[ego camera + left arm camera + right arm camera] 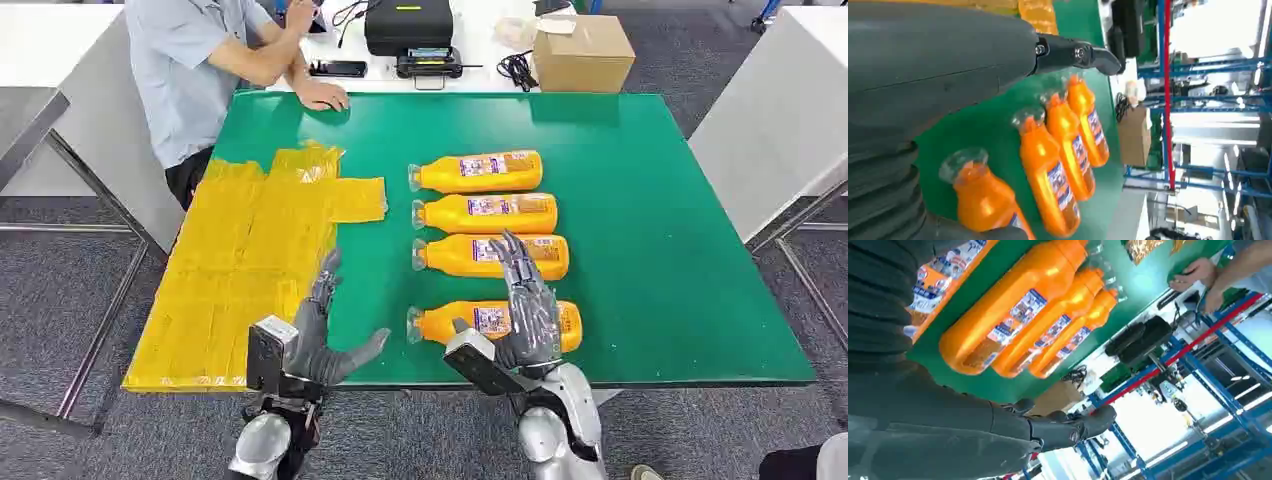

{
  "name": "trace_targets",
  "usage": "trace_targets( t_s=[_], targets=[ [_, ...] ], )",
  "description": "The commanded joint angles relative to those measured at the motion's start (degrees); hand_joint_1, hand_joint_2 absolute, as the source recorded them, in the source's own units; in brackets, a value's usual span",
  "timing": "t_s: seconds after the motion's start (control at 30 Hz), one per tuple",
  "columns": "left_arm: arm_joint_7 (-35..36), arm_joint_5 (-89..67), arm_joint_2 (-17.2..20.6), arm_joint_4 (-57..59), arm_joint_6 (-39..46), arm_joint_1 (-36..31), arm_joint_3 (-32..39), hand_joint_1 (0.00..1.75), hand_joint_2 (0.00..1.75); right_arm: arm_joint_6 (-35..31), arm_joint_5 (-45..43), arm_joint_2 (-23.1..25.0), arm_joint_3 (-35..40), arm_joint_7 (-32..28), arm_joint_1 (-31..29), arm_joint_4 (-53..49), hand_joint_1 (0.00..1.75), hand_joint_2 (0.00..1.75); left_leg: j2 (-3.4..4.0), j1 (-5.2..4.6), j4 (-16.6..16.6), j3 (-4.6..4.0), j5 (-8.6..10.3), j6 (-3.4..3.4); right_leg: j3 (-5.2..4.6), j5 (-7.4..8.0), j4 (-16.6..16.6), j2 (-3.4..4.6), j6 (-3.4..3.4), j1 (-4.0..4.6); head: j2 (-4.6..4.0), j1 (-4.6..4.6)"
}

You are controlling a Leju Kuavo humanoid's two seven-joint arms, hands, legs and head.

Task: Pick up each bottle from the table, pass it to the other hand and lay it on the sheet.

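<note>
step: first pick | right robot hand spread wide above nearest bottle, empty | left robot hand wide, empty, beside yellow sheet | next: needed fingers closed round bottle

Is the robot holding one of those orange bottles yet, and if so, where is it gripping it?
Nothing is held. The right robot hand hovers open over the nearest bottle; the left robot hand is open and empty.
</note>
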Motion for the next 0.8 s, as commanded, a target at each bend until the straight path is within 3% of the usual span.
trace_targets(
  t_s=[0.03,0.4,0.5,0.53,0.6,0.8],
  targets=[
    [-1.7,-3.67,-0.7,4.56,3.31,-2.86,1.0,0.0,1.75,-0.66,-0.69,-0.94,0.33,-0.04,-2.22,5.92,0.0,1.75,0.06,0.04,-0.05,0.24,-0.08,-0.07,0.24,-0.05,-0.08,0.04,-0.09,0.04,0.0,0.0],
    [-2.98,-12.07,-0.3,4.57,10.2,-2.39,-2.62,0.0,1.75,-0.98,-4.18,0.0,-1.54,-0.77,-0.7,3.4,0.0,1.75,-0.02,0.03,-0.03,0.16,-0.06,-0.08,0.17,-0.06,-0.04,-0.04,-0.1,0.04,0.0,0.0],
    [-2.64,-13.08,-0.32,4.96,11.33,-2.23,-2.46,0.0,1.75,0.25,-1.49,-0.69,-1.02,2.45,-0.72,4.28,0.0,1.75,-0.01,0.04,-0.03,0.17,-0.06,-0.07,0.17,-0.06,-0.06,-0.04,-0.09,0.05,0.0,0.0],
    [-2.49,-14.49,-0.2,3.8,12.3,-1.4,-2.26,0.0,1.75,1.17,7.09,-2.61,0.58,8.36,-1.04,6.42,0.0,1.75,0.01,0.08,-0.04,0.37,-0.14,-0.12,0.39,-0.12,-0.09,-0.04,-0.15,0.1,0.0,0.0],
    [-2.07,-15.49,-0.15,2.22,12.16,-0.57,-2.06,0.0,1.75,-0.77,10.66,-3.32,1.1,9.91,-1.15,8.28,0.0,1.75,0.05,0.04,-0.07,0.24,-0.08,-0.06,0.24,-0.05,-0.11,0.02,-0.09,0.05,0.0,0.0],
    [-1.91,-15.68,-0.16,1.8,12.05,-0.36,-1.98,0.0,1.75,-0.96,10.71,-3.35,1.0,9.89,-1.11,8.58,0.0,1.75,0.08,0.05,-0.05,0.26,-0.12,-0.08,0.27,-0.08,-0.08,0.05,-0.1,0.06,0.0,0.0]
  ],
)
